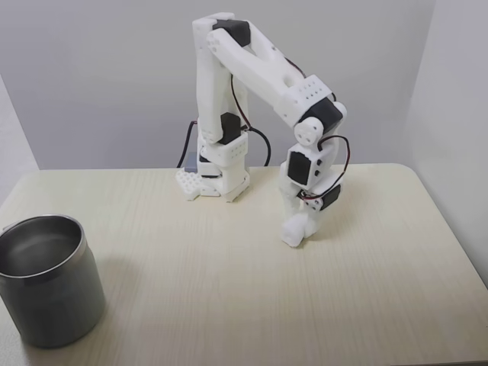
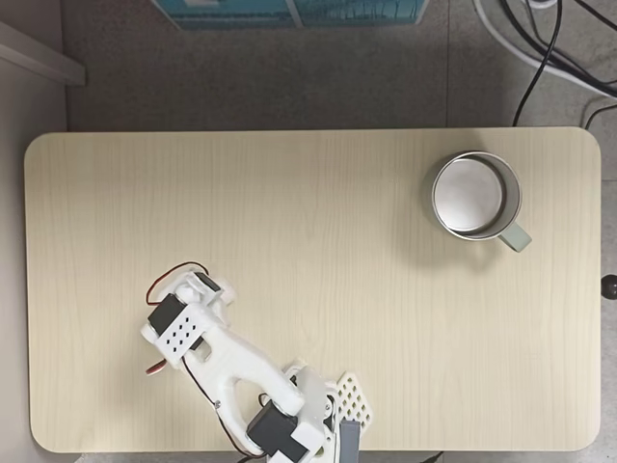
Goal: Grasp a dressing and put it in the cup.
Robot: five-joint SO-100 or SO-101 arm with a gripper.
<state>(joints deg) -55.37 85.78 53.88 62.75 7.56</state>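
The dressing (image 1: 292,233) appeared as a small white rounded lump right at the tip of the jaws, down on the wooden table (image 1: 229,290). It was white against the white plastic of the gripper (image 1: 299,229), so its outline was hard to pick out. Whether the jaws were spread around it, pinching it, or merely beside it could not be told from either fixed view.

As a roll of gauze it would likely be very light and soft, giving under pressure rather than slipping. It should not be fragile, so a firm squeeze seemed safe. The best hold looked to be across the narrow middle of the roll, with one finger on each side, so it would not roll away along the table.

The steel cup (image 1: 53,305) stood well apart from the jaws, near the opposite corner of the table. In the fixed view from above, the cup (image 2: 433,198) stood upright, looked empty, and showed a pale handle (image 2: 516,236) on one side. Its wide mouth should make an easy target for dropping the roll.
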